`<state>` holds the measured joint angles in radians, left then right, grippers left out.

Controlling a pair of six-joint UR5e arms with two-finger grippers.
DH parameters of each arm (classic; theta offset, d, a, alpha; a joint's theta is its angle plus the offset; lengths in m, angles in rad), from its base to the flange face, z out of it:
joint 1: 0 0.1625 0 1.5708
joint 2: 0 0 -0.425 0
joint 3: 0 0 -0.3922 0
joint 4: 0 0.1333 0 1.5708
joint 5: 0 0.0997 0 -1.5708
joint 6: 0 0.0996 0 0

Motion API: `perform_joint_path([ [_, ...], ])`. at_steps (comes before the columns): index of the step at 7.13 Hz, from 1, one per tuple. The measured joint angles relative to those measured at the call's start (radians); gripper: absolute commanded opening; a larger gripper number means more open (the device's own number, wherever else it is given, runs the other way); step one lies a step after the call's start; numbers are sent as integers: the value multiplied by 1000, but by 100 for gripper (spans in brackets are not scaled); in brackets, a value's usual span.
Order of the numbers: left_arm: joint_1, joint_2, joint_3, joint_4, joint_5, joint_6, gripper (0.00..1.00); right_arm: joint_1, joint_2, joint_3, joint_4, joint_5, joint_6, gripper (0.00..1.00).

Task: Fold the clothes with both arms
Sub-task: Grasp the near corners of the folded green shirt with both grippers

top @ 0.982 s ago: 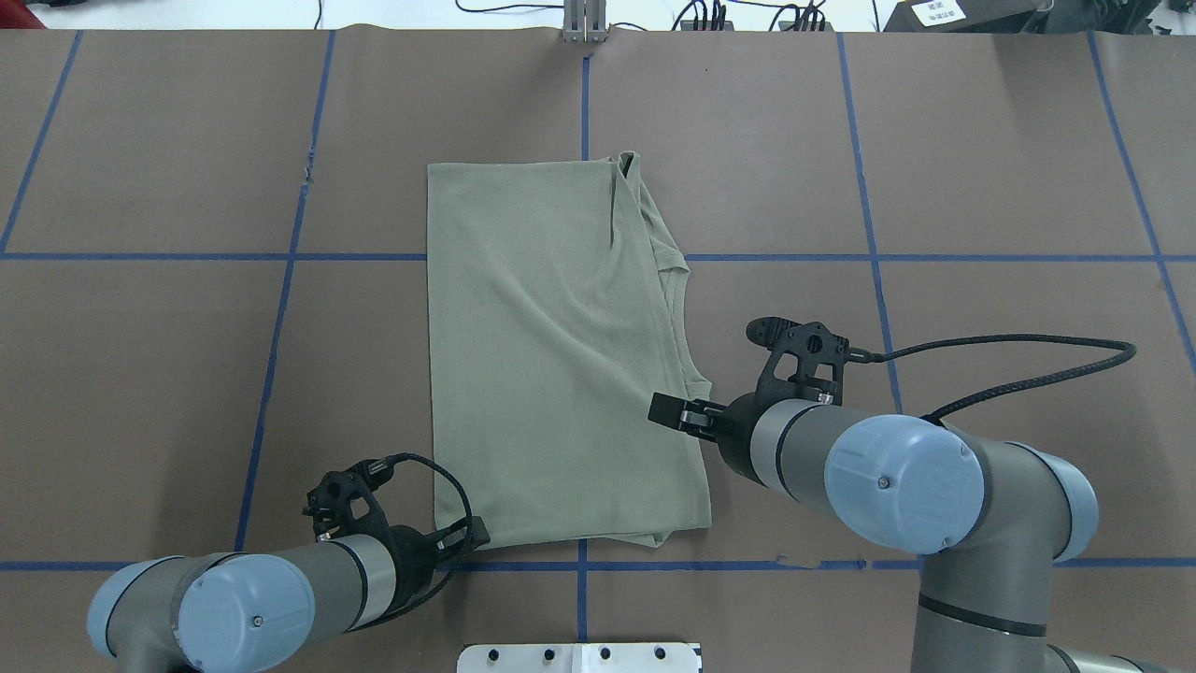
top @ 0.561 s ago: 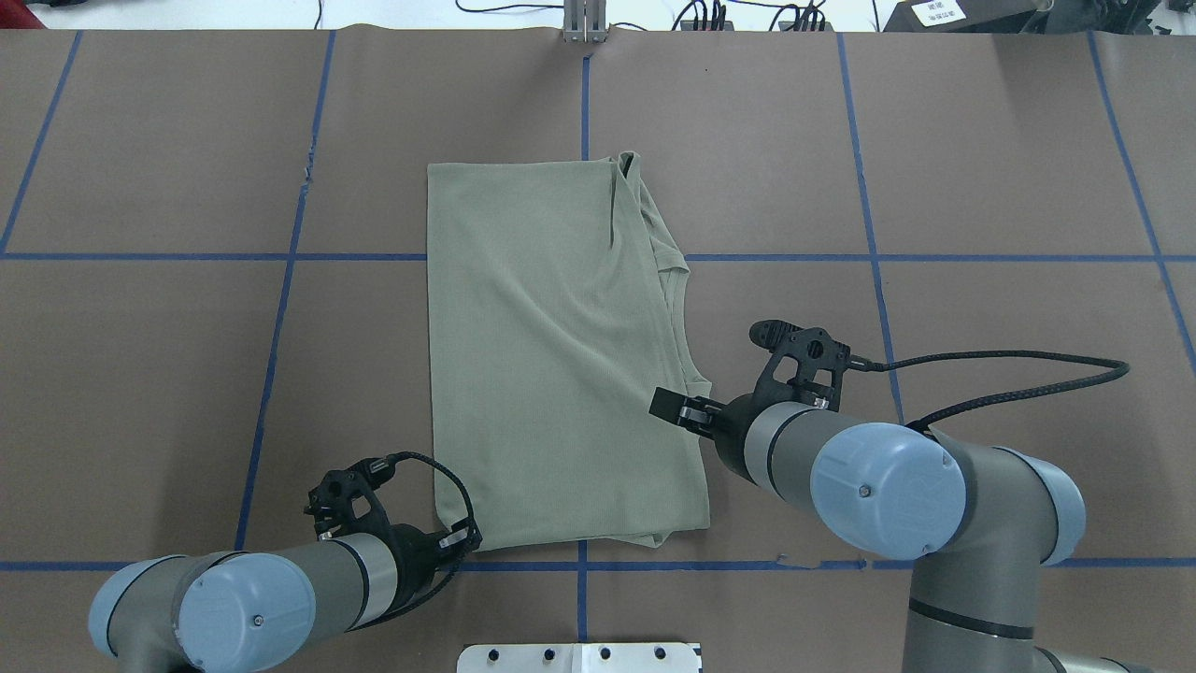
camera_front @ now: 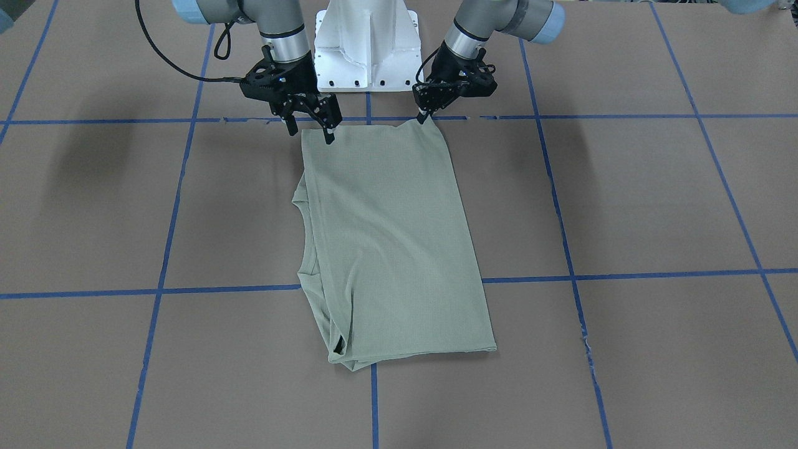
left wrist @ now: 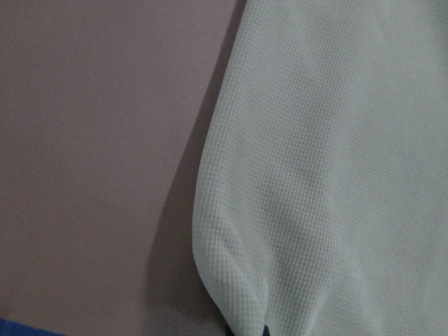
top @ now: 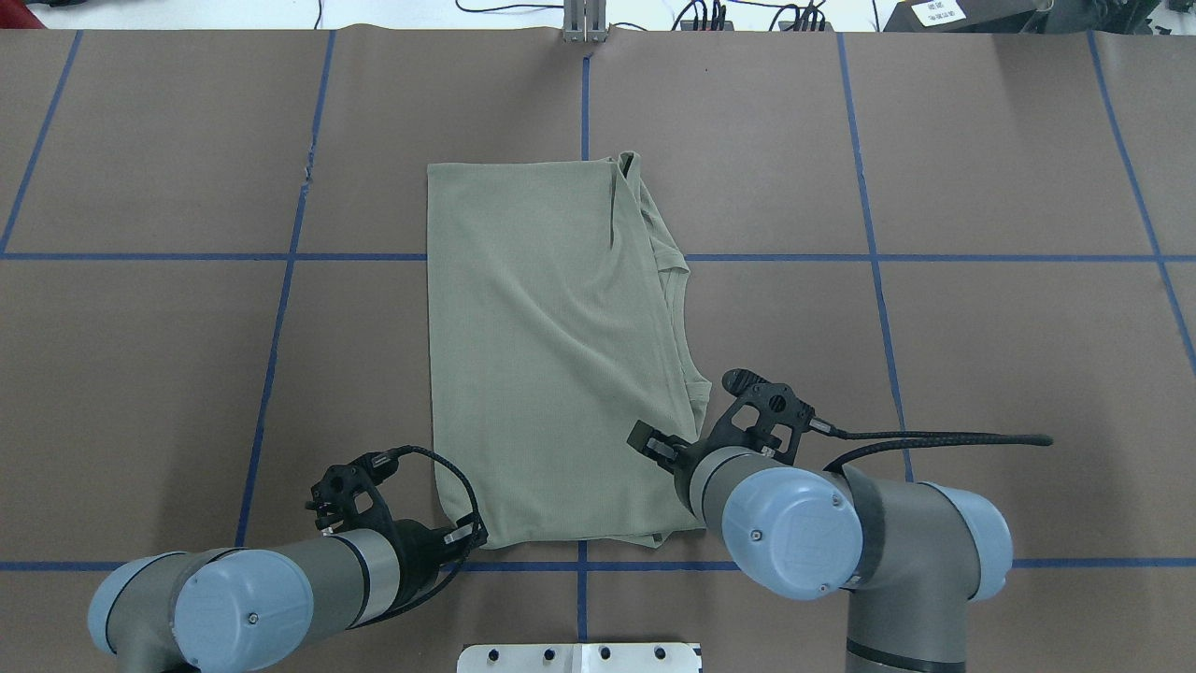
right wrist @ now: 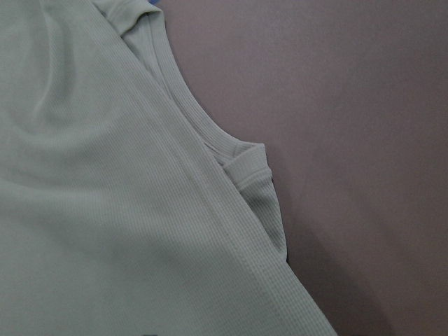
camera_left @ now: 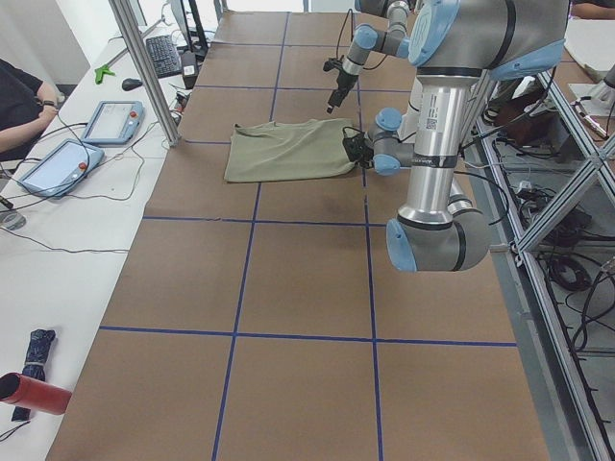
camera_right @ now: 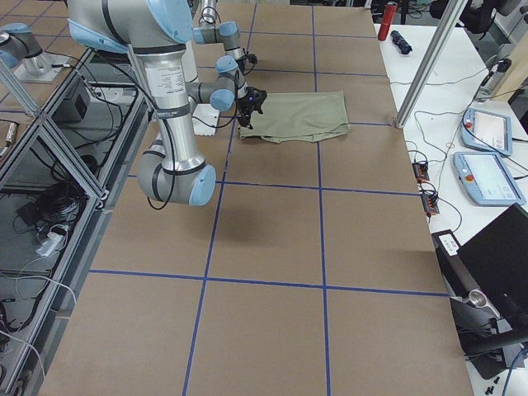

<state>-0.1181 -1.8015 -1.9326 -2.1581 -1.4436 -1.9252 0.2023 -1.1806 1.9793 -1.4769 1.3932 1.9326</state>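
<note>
The sage-green shirt (top: 551,355) lies folded into a tall rectangle at the table's middle, its neckline at the robot's right edge (right wrist: 210,133). My left gripper (top: 467,539) is at the near-left corner and shut on it; in the front-facing view that corner (camera_front: 426,123) rises in a small peak to the gripper tips (camera_front: 425,117). My right gripper (camera_front: 310,132) stands open at the near-right corner, one finger (camera_front: 329,136) over the cloth and the other off its edge. In the overhead view the right gripper (top: 643,437) sits over the shirt's right side.
The white pedestal base (camera_front: 368,43) stands just behind both grippers. Blue tape lines (top: 280,280) cross the brown table cover. Beyond the far edge are a metal post (camera_left: 144,67), tablets (camera_left: 110,120) and a seated person (camera_left: 19,106).
My right arm has drawn back toward the robot along the shirt's right edge, and its gripper now sits nearer the near-right corner. The left gripper has barely moved.
</note>
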Motion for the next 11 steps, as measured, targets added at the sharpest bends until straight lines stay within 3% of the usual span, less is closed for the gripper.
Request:
perform_joint_path([
  [2, -1, -1, -8, 0, 0, 0, 0, -24, 39, -80, -2, -9, 21, 96],
  [4, -2, 0, -11, 0, 0, 0, 0, -56, 47, -99, -4, -36, 24, 96],
  [7, -2, 0, -13, 0, 0, 0, 0, -70, 46, -112, -6, -59, 25, 86],
  [8, -1, 1, -14, 0, 0, 0, 0, -72, 48, -119, -6, -77, 25, 68],
  [9, -1, 1, -14, 0, 0, 0, 0, -73, 51, -126, -5, -91, 36, 42],
  [10, 0, 1, -13, 0, 0, 0, 0, -73, 53, -128, -3, -98, 56, 0],
  [11, 0, 0, -14, 0, 0, 0, 0, -73, 57, -128, 0, -100, 73, 0],
])
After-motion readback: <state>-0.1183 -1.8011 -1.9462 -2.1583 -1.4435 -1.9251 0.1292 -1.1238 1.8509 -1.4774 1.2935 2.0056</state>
